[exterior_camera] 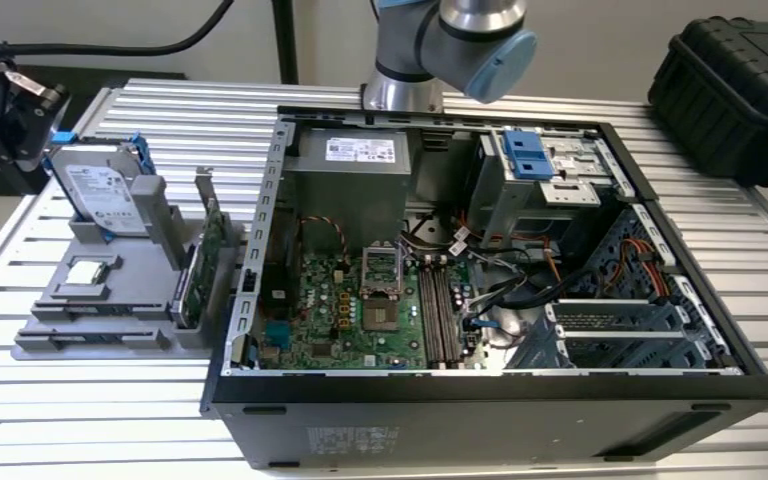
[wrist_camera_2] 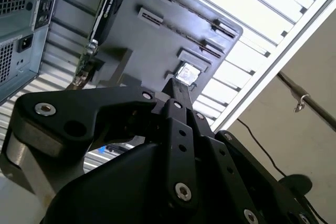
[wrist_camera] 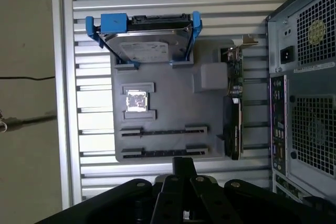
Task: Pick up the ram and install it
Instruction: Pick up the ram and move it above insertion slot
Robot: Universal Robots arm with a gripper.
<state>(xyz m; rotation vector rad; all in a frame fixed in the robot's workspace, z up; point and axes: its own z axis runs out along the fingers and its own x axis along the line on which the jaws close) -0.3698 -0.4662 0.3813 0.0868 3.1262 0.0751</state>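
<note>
My gripper [wrist_camera_2: 176, 88] hangs high above the grey parts holder [wrist_camera: 168, 85], and its two fingers meet in one narrow tip [wrist_camera: 184, 164] with nothing between them. In the exterior view the black wrist end [exterior_camera: 4, 110] sits at the far left, above and behind the holder [exterior_camera: 91, 330]. The ram is in the holder. The holder's two long slots [wrist_camera: 163, 129] each hold a dark stick. On the motherboard, the long memory slots [exterior_camera: 440, 305] lie right of the processor socket. They look empty.
The holder also carries a hard drive in a blue frame [wrist_camera: 149, 38], a small silver processor chip [wrist_camera: 136, 100] and a green expansion card standing on edge [wrist_camera: 233, 114]. The open computer case [exterior_camera: 491, 300] lies beside it on the slatted metal table [exterior_camera: 91, 420].
</note>
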